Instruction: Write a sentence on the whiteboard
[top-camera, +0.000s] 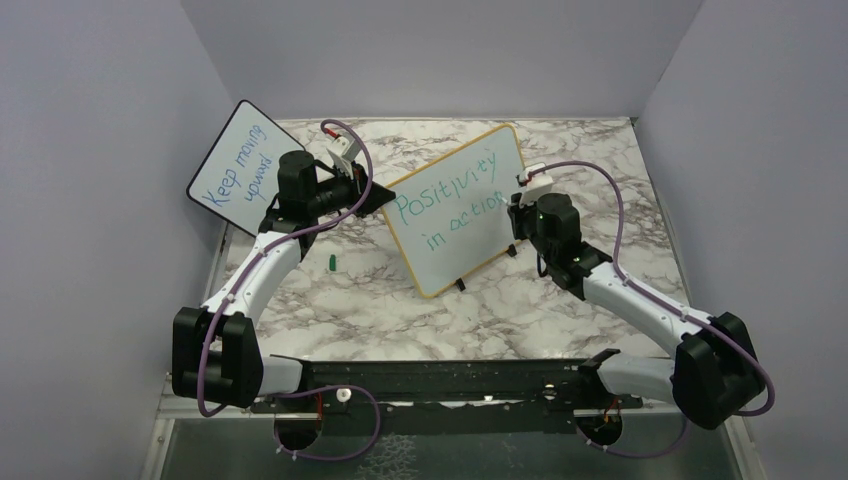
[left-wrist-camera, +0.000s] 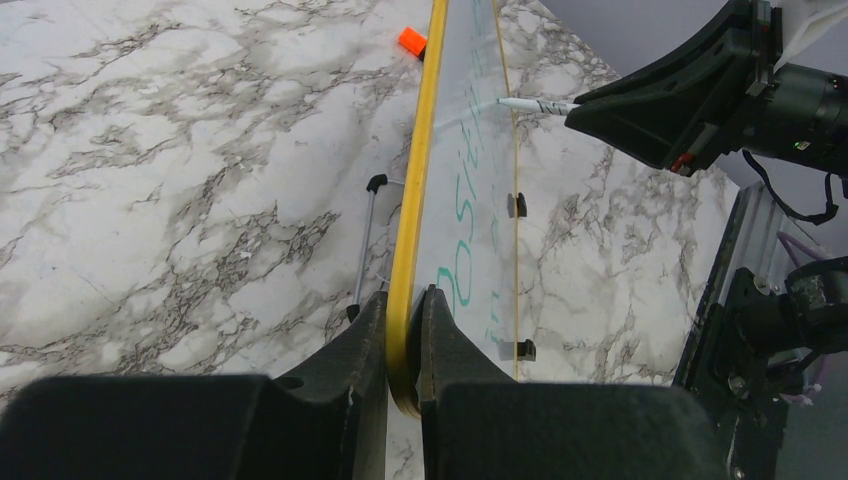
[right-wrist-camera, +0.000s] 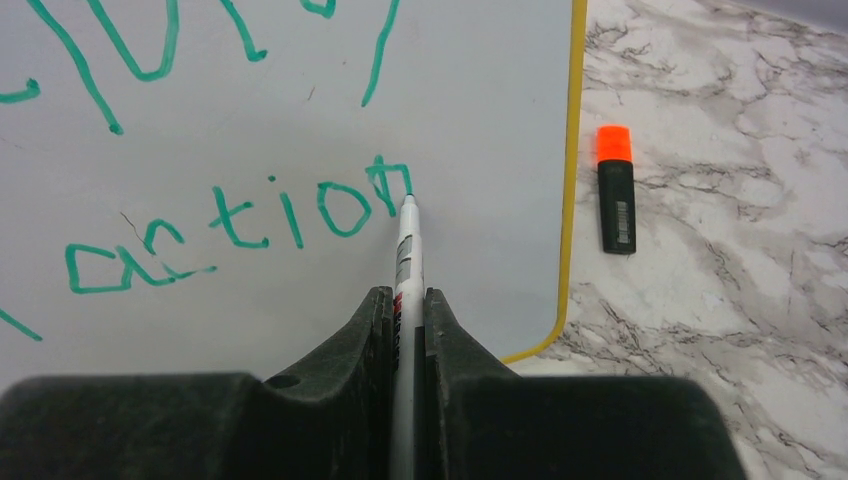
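Side by side at the near edge of the marbled tabletop (top-camera: 330, 310), the left arm (top-camera: 250, 285) and right arm (top-camera: 640, 300) reach inward toward the whiteboard (top-camera: 470, 255). It stands propped on small black feet near the middle of the surface, turned at an angle. A small green cap (top-camera: 331, 263) lies on the tabletop to its left. The left jaws are clenched on the yellow frame at the board's left edge. The right jaws grasp a white marker (right-wrist-camera: 405, 245), its tip against the board at the final letter of the sentence (top-camera: 450, 200), green handwriting in two lines reading "Positivity in action". A black marker with an orange cap (right-wrist-camera: 616, 200) lies on the tabletop just beyond the board's right edge. Farther back on the left, a smaller black-framed board (top-camera: 240, 165) stands tilted by the wall, bearing "Keep moving upward" in blue.
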